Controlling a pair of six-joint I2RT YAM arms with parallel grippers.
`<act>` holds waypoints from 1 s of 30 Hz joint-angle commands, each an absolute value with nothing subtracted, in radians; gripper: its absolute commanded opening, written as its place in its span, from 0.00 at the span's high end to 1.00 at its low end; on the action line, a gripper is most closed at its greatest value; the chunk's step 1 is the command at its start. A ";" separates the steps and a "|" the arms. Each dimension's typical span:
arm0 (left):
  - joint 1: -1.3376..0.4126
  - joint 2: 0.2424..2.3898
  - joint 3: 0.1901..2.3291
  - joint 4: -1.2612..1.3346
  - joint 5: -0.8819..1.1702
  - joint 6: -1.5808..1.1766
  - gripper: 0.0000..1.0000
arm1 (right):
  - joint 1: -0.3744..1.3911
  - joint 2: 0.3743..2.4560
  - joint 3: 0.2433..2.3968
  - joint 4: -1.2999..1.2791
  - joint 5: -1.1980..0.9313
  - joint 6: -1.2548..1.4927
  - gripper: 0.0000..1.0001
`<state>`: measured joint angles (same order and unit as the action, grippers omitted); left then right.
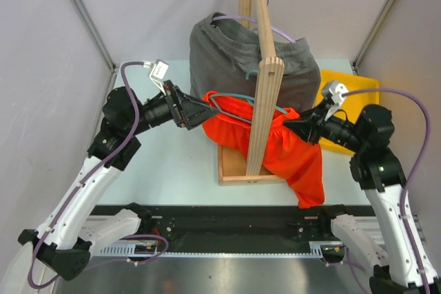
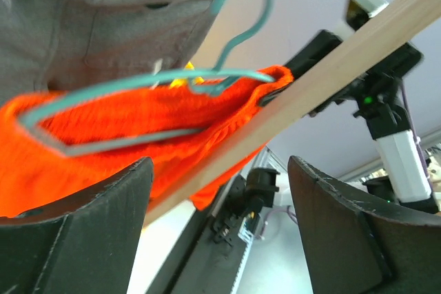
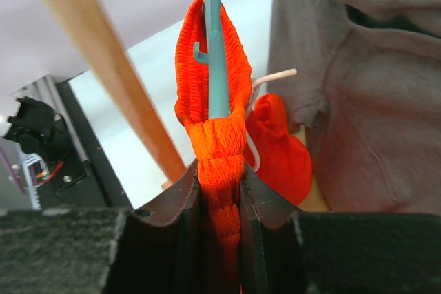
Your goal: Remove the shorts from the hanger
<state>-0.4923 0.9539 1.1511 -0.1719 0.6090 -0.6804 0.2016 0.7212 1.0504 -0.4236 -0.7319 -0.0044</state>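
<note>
Orange shorts [image 1: 289,149] are stretched over a green-blue hanger [image 2: 138,84], and most of the cloth hangs down below the right end effector [image 1: 293,125] toward the counter [image 1: 172,163]. This end effector is closed tightly on the waistband. In its wrist view the two fingers press a fold of orange cloth just under the end of the hanger, so the grip is on the cloth only and not on the plastic. I think this grip is chosen so that the band can be pulled off that end.

On the opposite side, the left end effector [image 1: 203,111] is wide open and holds nothing. The other corner of the hanger, with cloth around it, lies just in front of its fingers and off to the left finger's side. It seems placed there to catch the hanger and keep it steady during the pull, but it has not closed.

Behind both end effectors the grey shorts [image 1: 227,53] hang higher on the wooden stand [image 1: 265,94], on their own hanger, and nobody touches them. The stand's post crosses between the two end effectors. Whether the green-blue hook rests on anything, I cannot tell.
</note>
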 commanded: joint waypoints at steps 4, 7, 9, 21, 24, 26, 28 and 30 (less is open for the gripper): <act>-0.527 1.006 1.149 0.023 0.543 -0.632 0.22 | 0.248 0.895 1.089 -0.117 -0.910 0.055 1.00; -0.601 1.061 1.212 -0.058 0.393 -0.549 0.20 | 0.305 0.968 1.143 -0.173 -0.884 0.014 1.00; -0.632 1.092 1.235 -0.104 0.297 -0.494 0.20 | 0.334 0.983 1.149 -0.163 -0.864 0.018 1.00; -0.755 1.170 1.284 -0.167 0.012 -0.384 0.46 | 0.445 1.008 1.098 -0.091 -0.785 0.075 1.00; -0.762 1.201 1.290 -0.163 0.020 -0.383 0.56 | 0.469 1.002 1.088 -0.080 -0.756 0.092 1.00; -0.770 1.218 1.293 -0.164 0.018 -0.380 0.62 | 0.477 0.991 1.075 -0.068 -0.749 0.107 1.00; -0.773 1.224 1.290 -0.164 0.015 -0.377 0.76 | 0.480 0.971 1.052 -0.054 -0.746 0.129 1.00; -0.773 1.232 1.290 -0.158 0.002 -0.368 0.98 | 0.480 0.957 1.040 -0.060 -0.736 0.136 1.00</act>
<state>-0.7612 1.2217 1.2518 -0.1726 0.0345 -0.3981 0.4576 1.0103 1.0515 -0.1795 -0.7235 0.0841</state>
